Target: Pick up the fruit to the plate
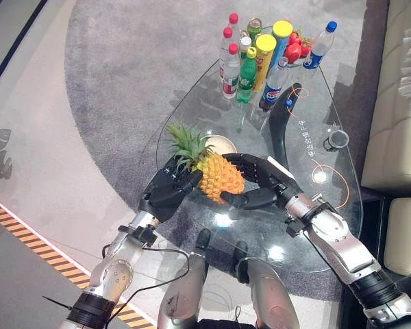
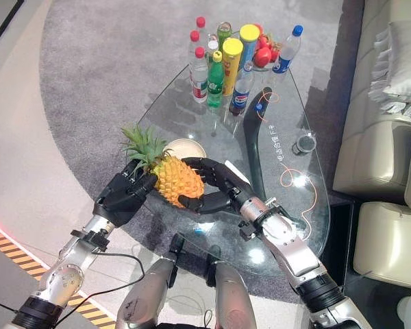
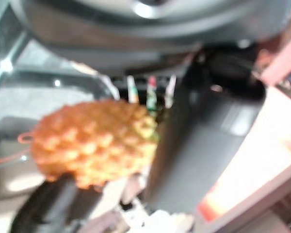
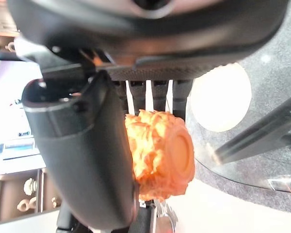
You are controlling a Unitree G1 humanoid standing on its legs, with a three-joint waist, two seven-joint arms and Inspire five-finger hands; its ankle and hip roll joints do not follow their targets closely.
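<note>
Glass coffee table [image 1: 329,205] on a grey rug [image 1: 123,68], cream sofa [image 1: 397,137] at the robot's right.

Nearest the robot: pineapple [image 1: 220,175] held in the right hand over the near part of the glass. It is well clear of the surface.

Left hand [image 1: 166,188]: at the crown end, fingers still open around the fruit below the green leaves [image 1: 189,144]. Right hand [image 1: 262,179]: cups the base end, fingers wrapped over the far side, thumb [image 1: 250,199] under the near side. Right wrist view confirms the fruit's flat base sitting between thumb and fingers. Judgement: right hand alone holds the fruit and is passing it to the open left hand.

Just beyond the pineapple: cream plate [image 1: 222,144], partly hidden behind leaves and fruit. Judgement: target is close, but the left hand must still close on the fruit and the right hand let go before the short carry forward and lowering; fruit not yet on the plate.

Farther right: small round dark object [image 1: 338,140], identity unclear.

Far end: cluster of bottles [image 1: 246,68] and tall yellow-lidded cans [image 1: 264,60], red fruit [image 1: 296,48] behind them, well apart from the work.
</note>
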